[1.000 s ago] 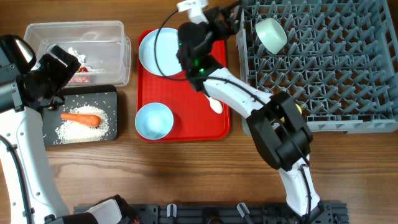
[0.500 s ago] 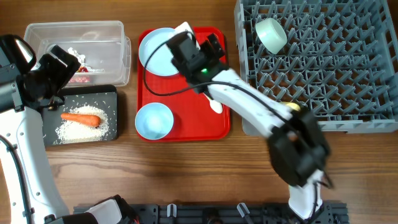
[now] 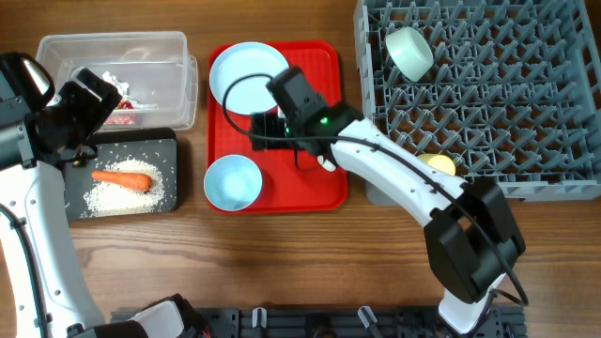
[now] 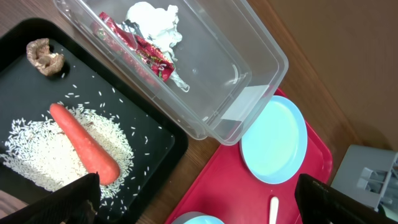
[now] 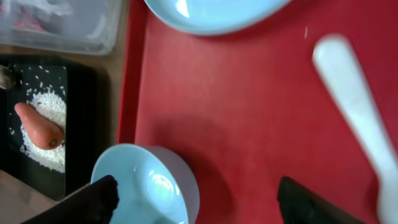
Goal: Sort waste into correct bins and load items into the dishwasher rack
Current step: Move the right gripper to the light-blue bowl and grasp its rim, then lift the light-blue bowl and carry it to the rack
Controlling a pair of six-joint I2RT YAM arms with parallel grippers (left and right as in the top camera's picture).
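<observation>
My right gripper (image 3: 269, 126) hangs open over the red tray (image 3: 324, 188), between the pale blue plate (image 3: 246, 77) and a pale blue bowl (image 3: 232, 181). In the right wrist view the bowl (image 5: 146, 186) sits low between the spread fingers of my right gripper (image 5: 199, 202), nearer the left one, and nothing is held. The white spoon (image 5: 357, 106) lies to its right. My left gripper (image 4: 199, 205) is open and empty, above the tub (image 4: 249, 74) with wrapper (image 4: 140, 50) and tissue (image 4: 152, 15). Carrot (image 4: 84, 146), rice (image 4: 34, 162) and a food lump (image 4: 45, 56) lie in the black tray (image 4: 155, 143).
The grey dishwasher rack (image 3: 488, 103) fills the right side, with a mint bowl (image 3: 409, 52) at its back left and a yellow cup (image 3: 438, 164) at its front left. Bare wooden table (image 3: 282, 263) runs along the front.
My right arm has swung from the rack's left edge forward and left, down over the middle of the red tray toward the bowl. The left arm has not moved.
</observation>
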